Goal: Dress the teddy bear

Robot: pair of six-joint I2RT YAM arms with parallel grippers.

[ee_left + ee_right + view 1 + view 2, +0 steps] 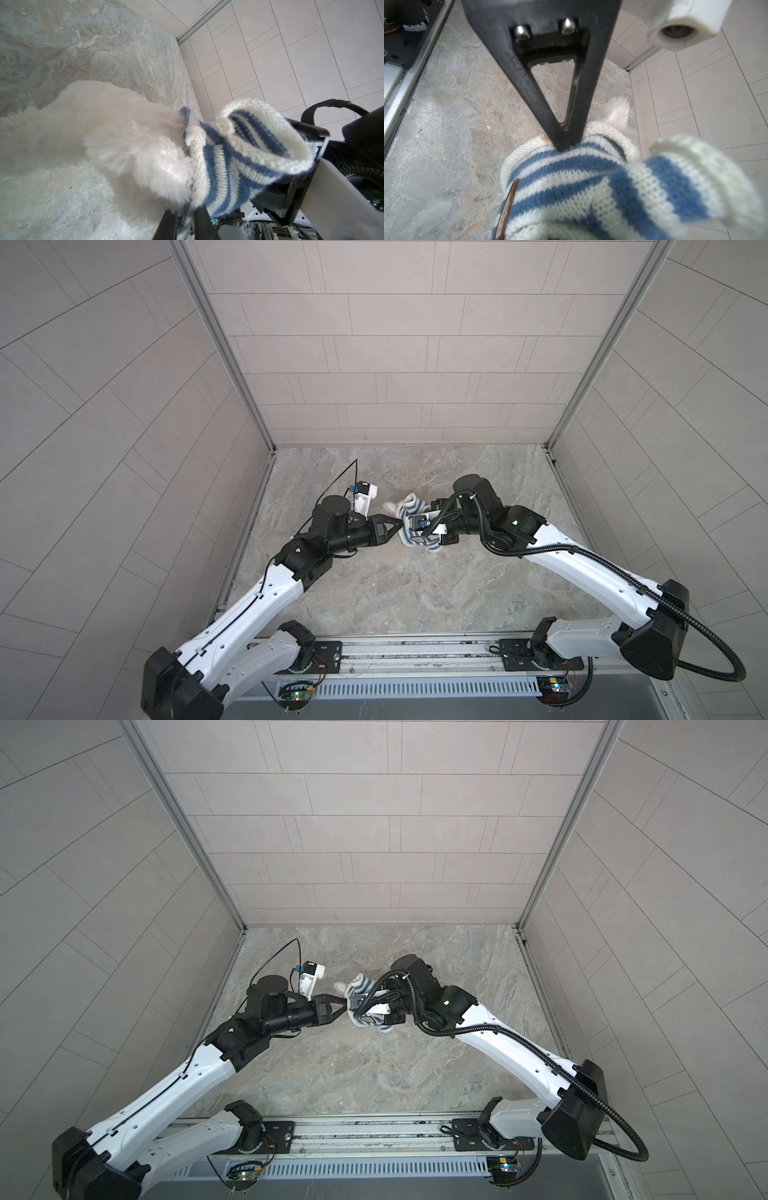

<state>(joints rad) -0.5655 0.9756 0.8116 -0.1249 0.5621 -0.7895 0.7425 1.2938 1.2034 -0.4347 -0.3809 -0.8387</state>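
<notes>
L hand (184,212): narrow, pinching striped shirt (220,166) hem.
R hand (278,197): closed, buried in shirt.
Risk: if we tug hard, teddy bear (116,133) may slip out.

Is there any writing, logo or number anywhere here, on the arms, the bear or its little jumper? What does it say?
No text can be read in any view.
Brown badge on the striped sweater: seen edge-on and blurred, unreadable.
Circuit board below the left arm's base: any print is too small to read.
Teddy bear: no lettering visible.
</notes>
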